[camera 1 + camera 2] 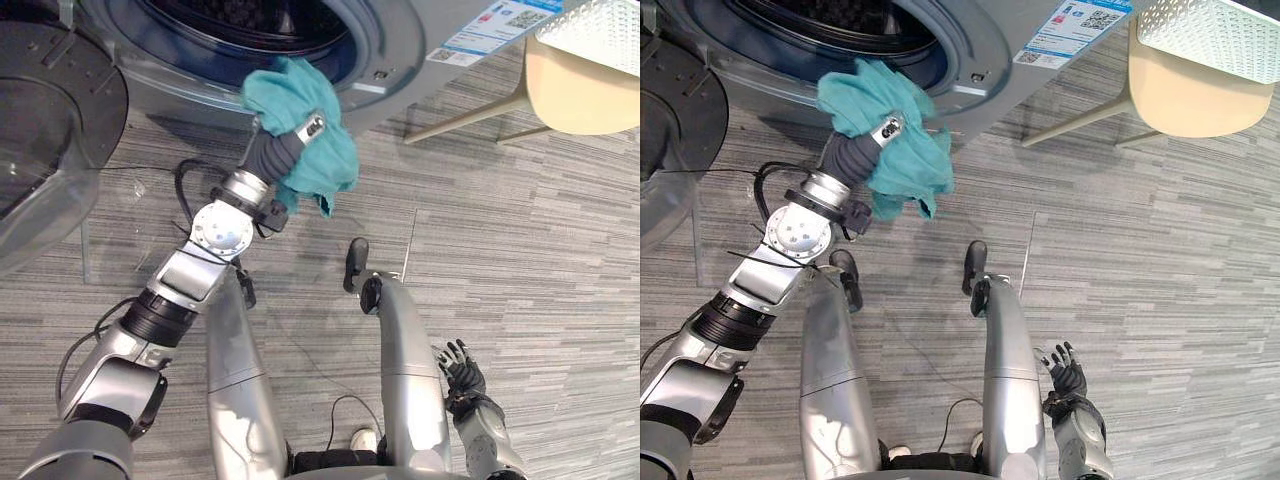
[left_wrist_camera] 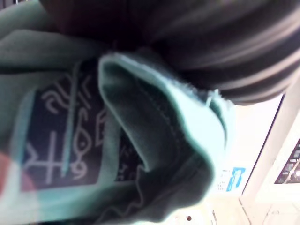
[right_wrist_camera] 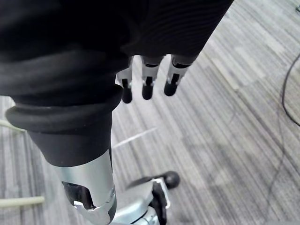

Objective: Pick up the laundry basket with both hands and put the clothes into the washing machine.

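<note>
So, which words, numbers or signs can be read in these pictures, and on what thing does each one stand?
Sticker on the front of the washing machine: blue heading, small print and square codes, all too small to read.
Dark patch on the teal garment held in the left hand: pale signs, too blurred to read.
No text can be quoted as it reads.

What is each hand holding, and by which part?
Left hand grips the teal fabric garment by a bunched fold, cloth spilling above and below it; right hand is open, holding nothing.
</note>
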You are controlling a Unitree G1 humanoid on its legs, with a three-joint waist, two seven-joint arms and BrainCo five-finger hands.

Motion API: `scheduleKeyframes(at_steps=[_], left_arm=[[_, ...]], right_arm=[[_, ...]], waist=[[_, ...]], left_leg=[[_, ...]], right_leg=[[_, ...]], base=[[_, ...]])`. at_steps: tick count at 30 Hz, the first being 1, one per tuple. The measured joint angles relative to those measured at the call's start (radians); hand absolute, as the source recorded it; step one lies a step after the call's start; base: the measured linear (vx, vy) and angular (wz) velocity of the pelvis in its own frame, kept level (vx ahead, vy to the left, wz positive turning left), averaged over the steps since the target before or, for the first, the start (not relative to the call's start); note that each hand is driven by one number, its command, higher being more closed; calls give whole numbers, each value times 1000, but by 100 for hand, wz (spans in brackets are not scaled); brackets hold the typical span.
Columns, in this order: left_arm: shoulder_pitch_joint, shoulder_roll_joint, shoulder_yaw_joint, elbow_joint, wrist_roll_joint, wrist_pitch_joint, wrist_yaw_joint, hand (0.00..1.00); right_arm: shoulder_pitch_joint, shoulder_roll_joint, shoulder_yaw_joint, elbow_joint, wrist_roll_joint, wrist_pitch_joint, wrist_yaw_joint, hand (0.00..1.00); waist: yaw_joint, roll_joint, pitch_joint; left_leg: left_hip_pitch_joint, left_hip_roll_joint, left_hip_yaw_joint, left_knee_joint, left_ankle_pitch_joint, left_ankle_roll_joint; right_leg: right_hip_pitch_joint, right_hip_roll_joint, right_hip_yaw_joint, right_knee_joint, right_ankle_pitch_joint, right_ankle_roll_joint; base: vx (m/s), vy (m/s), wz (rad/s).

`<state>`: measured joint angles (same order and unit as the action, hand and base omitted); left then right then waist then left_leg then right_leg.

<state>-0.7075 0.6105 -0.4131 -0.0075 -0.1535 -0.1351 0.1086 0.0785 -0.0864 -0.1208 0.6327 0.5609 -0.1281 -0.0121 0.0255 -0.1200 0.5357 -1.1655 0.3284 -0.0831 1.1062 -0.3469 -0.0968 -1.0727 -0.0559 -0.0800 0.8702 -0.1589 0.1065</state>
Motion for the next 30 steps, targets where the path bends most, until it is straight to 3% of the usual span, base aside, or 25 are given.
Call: scheduleKeyframes(at_steps=[6,12,19,26,30], left_arm=[[-200,12,5,148,33,3,14,100],[-323,146,-17,180,52,14,35,100],[-382,223,-62,192,51,13,24,100],[-577,239,-143,401,50,15,24,100],[-712,243,-150,493,47,39,41,100]], right_arm=[[1,0,4,2,0,0,15,0],[8,2,3,17,1,1,16,0],[8,2,1,52,28,5,18,0],[8,2,1,52,39,4,37,0],[9,4,1,56,71,3,36,0]], waist=[[-7,0,0],[-8,3,2],[-5,7,4],[-8,7,4],[-18,7,4]], left_leg=[[8,5,0,-4,9,-14],[-8,20,6,-4,9,-15],[-28,22,21,14,8,-12],[-55,27,58,14,4,-3],[-106,31,70,35,10,12]], right_leg=[[3,6,1,-1,6,-4],[-9,21,4,-24,20,-6],[-37,22,25,-18,31,0],[-69,29,61,-63,72,12],[-113,37,82,-76,104,19]], base=[[25,-41,-3],[37,-7,-10],[21,7,-5],[-29,30,-13],[-6,68,-16]])
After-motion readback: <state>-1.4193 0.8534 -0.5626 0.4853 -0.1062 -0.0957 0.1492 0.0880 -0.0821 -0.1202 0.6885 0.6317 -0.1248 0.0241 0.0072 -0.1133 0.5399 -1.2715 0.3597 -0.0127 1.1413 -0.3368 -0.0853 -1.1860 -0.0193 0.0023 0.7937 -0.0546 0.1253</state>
